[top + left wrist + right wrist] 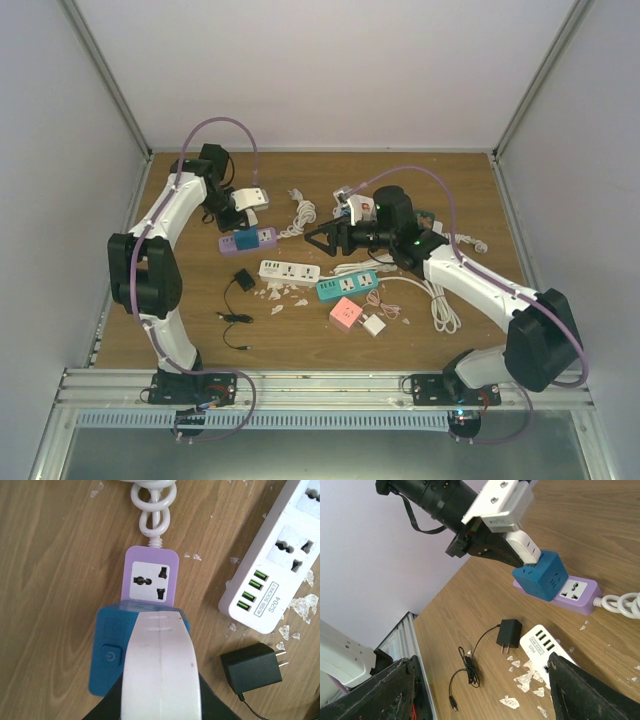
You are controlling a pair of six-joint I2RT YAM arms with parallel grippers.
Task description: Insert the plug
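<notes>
A blue cube plug adapter [241, 241] sits on the middle of a purple power strip [264, 238], at the back left of the table. My left gripper [238, 222] is shut on a white plug at the top of the cube. In the left wrist view the held white plug covers part of the cube [107, 650], and the strip's free socket [150, 577] shows beyond it. My right gripper [322, 240] is open and empty to the right of the strip, above the table. Its view shows the cube [542, 575], the strip [577, 592] and the left gripper [527, 550].
A black charger [243, 279] with its cable lies in front of the strip, beside a white USB power strip [289, 271]. A teal strip [347, 285], a pink adapter [346, 313], a white cube [373, 325], white cables [440, 305] and scattered white scraps lie mid-table.
</notes>
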